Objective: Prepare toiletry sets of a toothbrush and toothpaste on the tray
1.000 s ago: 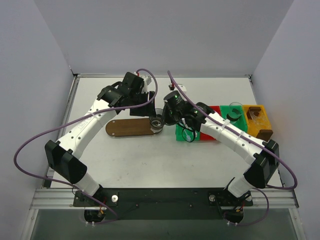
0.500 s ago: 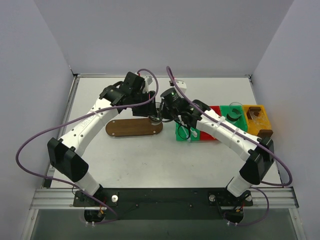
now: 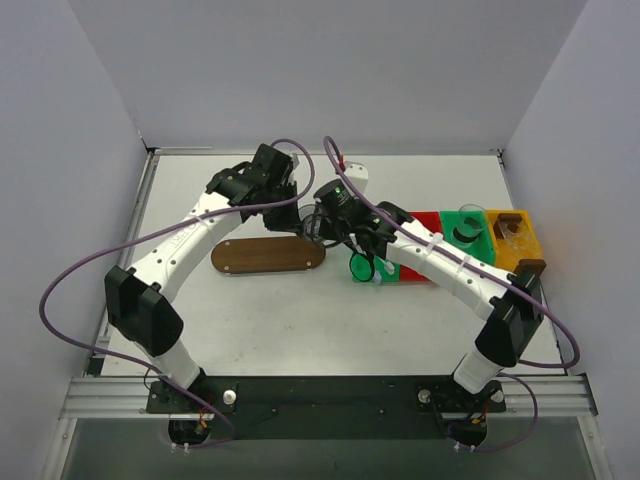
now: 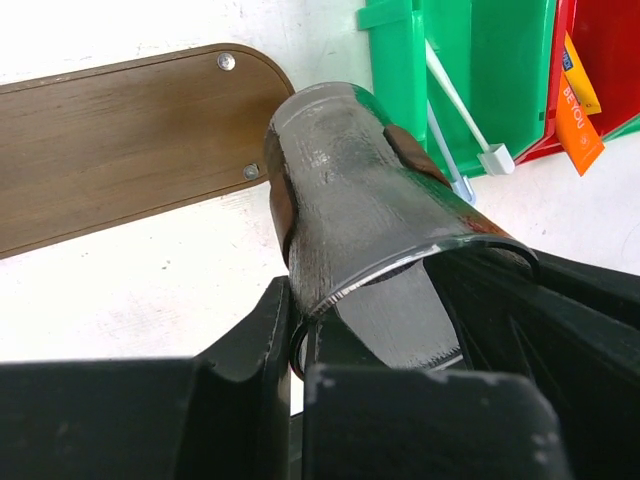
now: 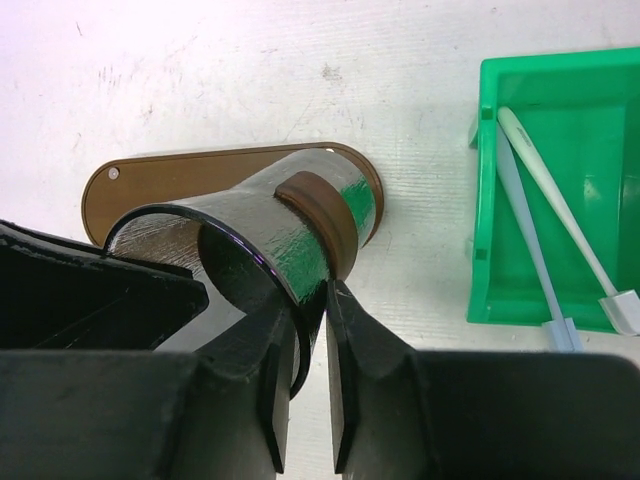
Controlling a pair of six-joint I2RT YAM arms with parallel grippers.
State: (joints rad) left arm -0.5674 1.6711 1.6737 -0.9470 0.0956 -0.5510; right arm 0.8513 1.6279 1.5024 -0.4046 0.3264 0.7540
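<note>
A clear round cup hangs tilted over the right end of the dark brown wooden tray, and both grippers hold it. My left gripper is shut on one side of its rim, one finger inside and one outside. My right gripper pinches the opposite wall of the cup. In the green bin lie two slim white toothbrushes. An orange toothpaste tube lies in the red bin. The tray is bare where it shows.
To the right of the tray stand a low green bin, a red bin, a taller green bin and a yellow bin, the last two with clear cups in them. Both arms crowd the tray's right end.
My left gripper has shut on the cup's rim. The right arm has carried the cup slightly back, still over the tray's right end.
</note>
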